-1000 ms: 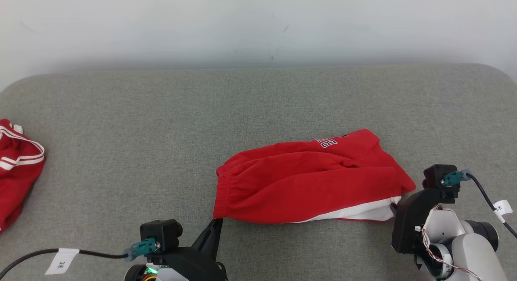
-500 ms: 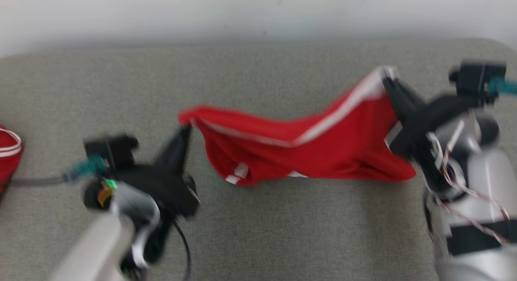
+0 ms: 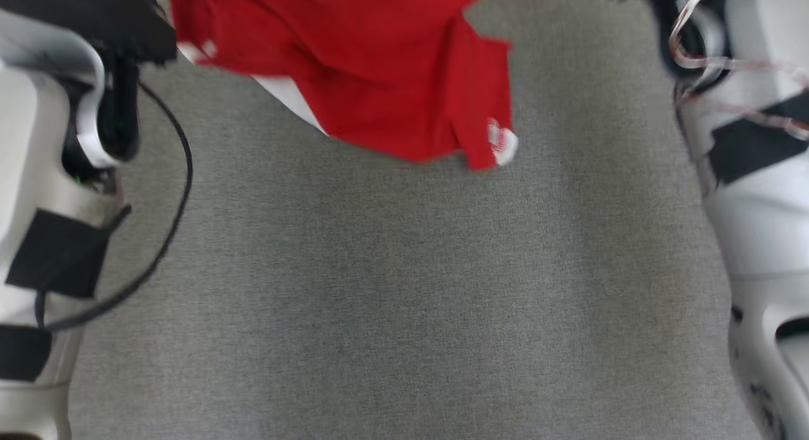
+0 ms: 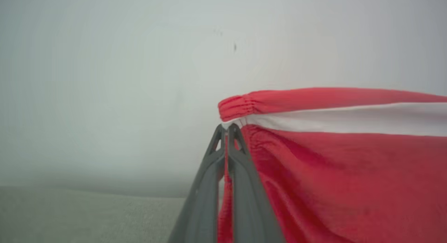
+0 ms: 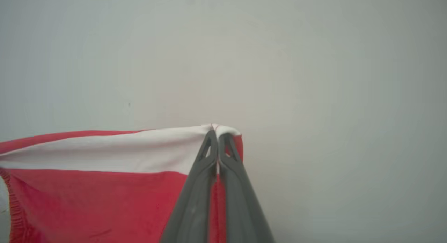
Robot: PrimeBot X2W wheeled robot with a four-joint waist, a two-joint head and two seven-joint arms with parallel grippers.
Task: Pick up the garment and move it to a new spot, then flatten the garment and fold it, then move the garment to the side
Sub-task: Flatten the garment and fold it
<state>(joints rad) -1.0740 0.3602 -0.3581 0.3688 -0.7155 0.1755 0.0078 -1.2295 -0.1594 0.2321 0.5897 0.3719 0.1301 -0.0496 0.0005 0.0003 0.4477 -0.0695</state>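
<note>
Garment up off the table, both claws gripping it.

A second ago the red garment (image 3: 379, 67) was lying on the grey table (image 3: 404, 301) with my claws at its near corners. Now I am holding it in the air, and the head camera has tipped as well, so the whole view is sitting differently. The left claw (image 4: 227, 129) is clenching the gathered waistband corner, and the right claw (image 5: 216, 133) is clenching the white-striped corner at the garment's other end, with the white band stretching taut between them. The left forearm (image 3: 38, 143) and right forearm (image 3: 758, 225) are reaching up either side of the garment, claws pointing at the pale wall (image 4: 104, 79). The garment's lower edge is hanging loose and blurred, and a broad stretch of table is lying open beneath it.
</note>
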